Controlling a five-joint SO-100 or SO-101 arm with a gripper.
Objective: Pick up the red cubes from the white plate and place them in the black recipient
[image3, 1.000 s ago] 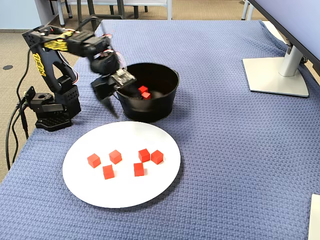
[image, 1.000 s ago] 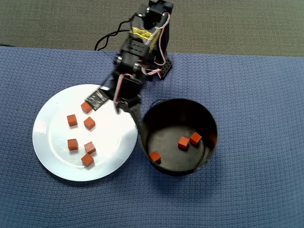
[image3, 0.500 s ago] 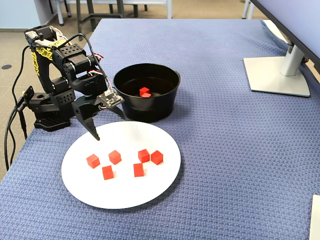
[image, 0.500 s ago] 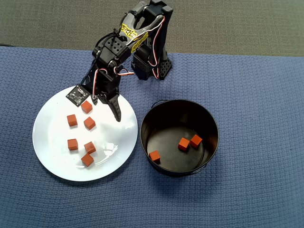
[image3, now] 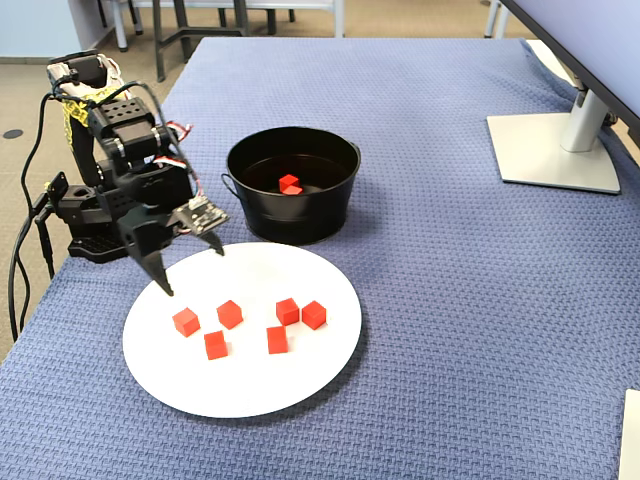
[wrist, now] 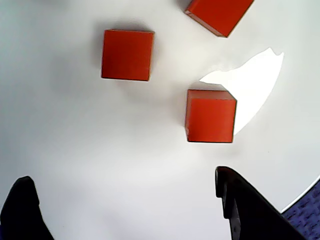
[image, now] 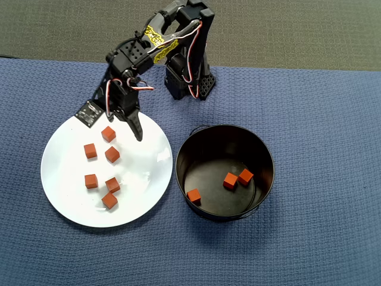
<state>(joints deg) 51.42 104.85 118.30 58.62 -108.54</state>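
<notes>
The jaws [image: 124,119] are spread wide and empty above the white plate [image: 65,196], apparently poised for the nearest of six red cubes [image: 108,133] (three are already lying in the black recipient [image: 262,149]) on the blue surface [image: 321,107].

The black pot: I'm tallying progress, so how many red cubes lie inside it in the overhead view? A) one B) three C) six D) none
B: the overhead view shows three red cubes on the floor of the black pot, while six more sit on the white plate.
</notes>
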